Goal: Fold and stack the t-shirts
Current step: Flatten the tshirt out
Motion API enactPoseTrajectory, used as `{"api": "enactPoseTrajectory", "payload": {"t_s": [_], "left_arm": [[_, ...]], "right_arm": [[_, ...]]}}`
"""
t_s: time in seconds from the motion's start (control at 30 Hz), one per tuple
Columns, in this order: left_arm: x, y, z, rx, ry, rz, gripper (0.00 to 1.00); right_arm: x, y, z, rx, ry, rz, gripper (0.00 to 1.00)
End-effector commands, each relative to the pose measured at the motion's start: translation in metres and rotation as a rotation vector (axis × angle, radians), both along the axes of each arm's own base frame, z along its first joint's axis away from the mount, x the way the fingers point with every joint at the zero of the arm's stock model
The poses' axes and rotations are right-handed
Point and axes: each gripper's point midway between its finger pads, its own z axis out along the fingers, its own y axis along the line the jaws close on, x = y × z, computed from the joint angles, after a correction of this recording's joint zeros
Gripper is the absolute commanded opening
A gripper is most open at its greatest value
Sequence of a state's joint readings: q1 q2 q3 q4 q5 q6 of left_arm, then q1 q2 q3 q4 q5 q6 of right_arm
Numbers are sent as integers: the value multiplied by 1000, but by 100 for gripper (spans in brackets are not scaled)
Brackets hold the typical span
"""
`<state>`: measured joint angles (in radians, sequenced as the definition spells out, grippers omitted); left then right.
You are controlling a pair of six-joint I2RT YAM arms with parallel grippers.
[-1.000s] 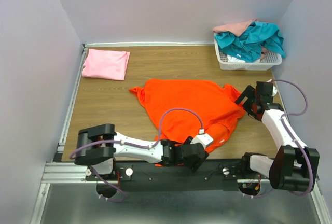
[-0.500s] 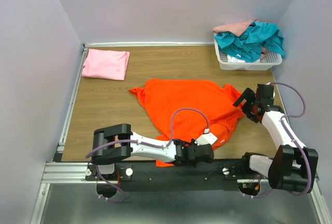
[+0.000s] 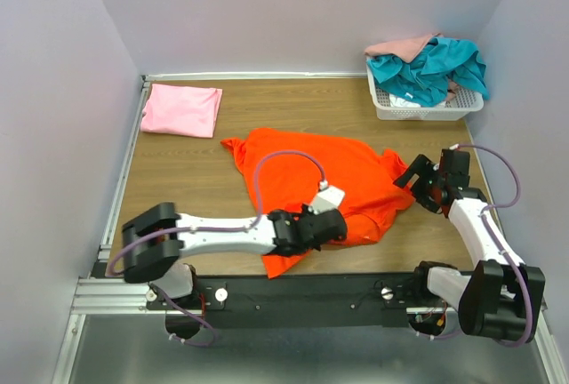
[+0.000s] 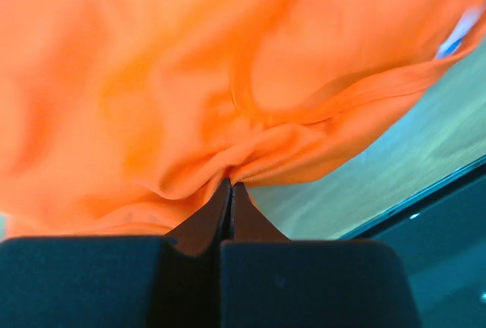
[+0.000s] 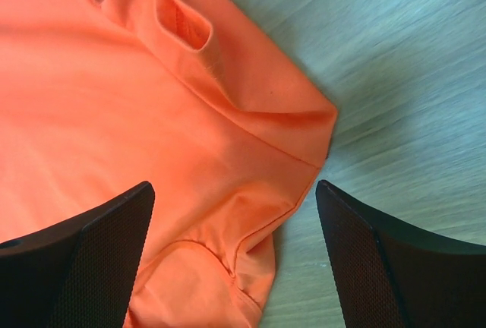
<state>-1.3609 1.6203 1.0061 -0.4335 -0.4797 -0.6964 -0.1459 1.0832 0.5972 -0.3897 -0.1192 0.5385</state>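
The orange t-shirt (image 3: 356,175) lies lengthwise left-to-right across the bench (image 3: 178,180). Left end effector (image 4: 230,185) clamped on its edge; right end effector (image 5: 234,188) spread apart over the sleeve.

Table (image 3: 178,184): brown wood-grain top w/ a pale metal rail (image 3: 124,171) along the L and far edges and a black strip (image 3: 293,293) at the near edge. Three things lie on it.

Orange shirt (image 3: 356,171) sits mid-table, spread but rumpled, running from centre-L toward the R side. Its near part is bunched and comes close to the front edge. In the R wrist view a sleeve lies flat on the wood, opening visible.

Pink shirt (image 3: 182,109) is folded to a neat rectangle in the far-L corner, just beside the rail, well apart from the orange shirt.

White mesh basket (image 3: 418,110) stands in the far-R corner, also apart from the orange shirt.
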Motion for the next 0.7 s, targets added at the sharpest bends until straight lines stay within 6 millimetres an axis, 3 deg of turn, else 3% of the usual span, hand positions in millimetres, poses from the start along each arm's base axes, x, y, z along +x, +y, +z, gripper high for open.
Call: {"api": "enactPoseTrajectory", "payload": {"t_s": [0.0, 0.1, 0.53, 0.6, 0.67], "left_arm": [[34, 6, 57, -164, -95, 68, 0], [43, 16, 66, -197, -111, 101, 0], [54, 38, 53, -237, -79, 215, 0], [56, 42, 54, -250, -85, 228, 0], [60, 47, 55, -254, -94, 250, 0]], "right_arm": [[-9, 20, -8, 76, 11, 107, 91], [-14, 21, -16, 85, 39, 100, 89], [-30, 20, -63, 48, 179, 32, 77], [-24, 21, -67, 63, 173, 25, 64], [-14, 26, -63, 77, 143, 30, 28]]}}
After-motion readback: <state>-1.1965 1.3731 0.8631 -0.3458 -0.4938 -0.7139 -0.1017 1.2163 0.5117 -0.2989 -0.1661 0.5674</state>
